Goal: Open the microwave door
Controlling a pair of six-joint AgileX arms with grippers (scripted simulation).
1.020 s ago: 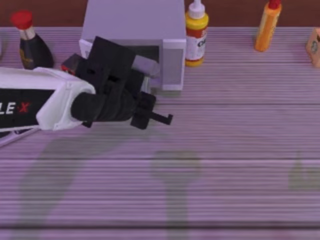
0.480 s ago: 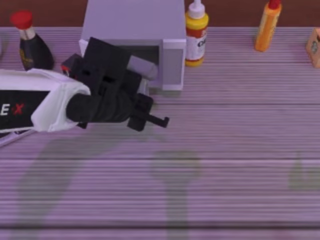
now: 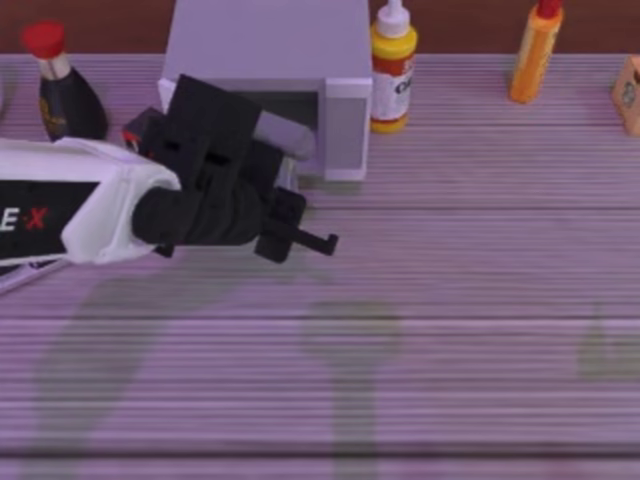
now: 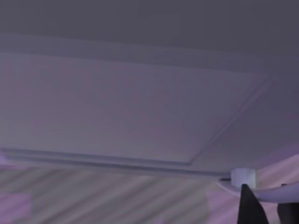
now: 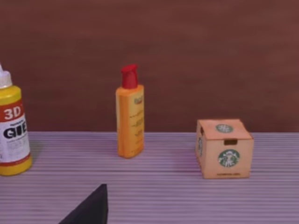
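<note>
Left gripper [image 3: 300, 215] down at front of microwave [image 3: 265, 45], low, just ahead of the opening, w/ arm reaching in from table's left side. Fingers state: can't tell, wrist body covers most of them from above; only one dark prong sticking out twd the right. Left wrist view filled by a pale panel close up, w/ dark fingertip [image 4: 250, 207] at frame edge next to a small white block.

Microwave door [image 3: 285, 135] swung partly out: grey slab angled off the front, right behind and touching-close to gripper, dark cavity showing beyond it. Control strip [image 3: 345, 125] just right of gripper, past door edge.

Yellow glue bottle [image 3: 393, 70] beside microwave, further right of gripper. Orange bottle w/ red cap [image 3: 535, 50] well right, cardboard box [image 3: 630, 95] at far right edge. Dark bottle w/ red cap [image 3: 62, 85] behind arm, left of gripper. Small red-black item [image 3: 135, 130] peeking out under wrist, unclear what.

Right gripper [image 5: 88, 210] out of top view; only a dark tip in own wrist view, fingers can't tell, facing orange bottle and box
</note>
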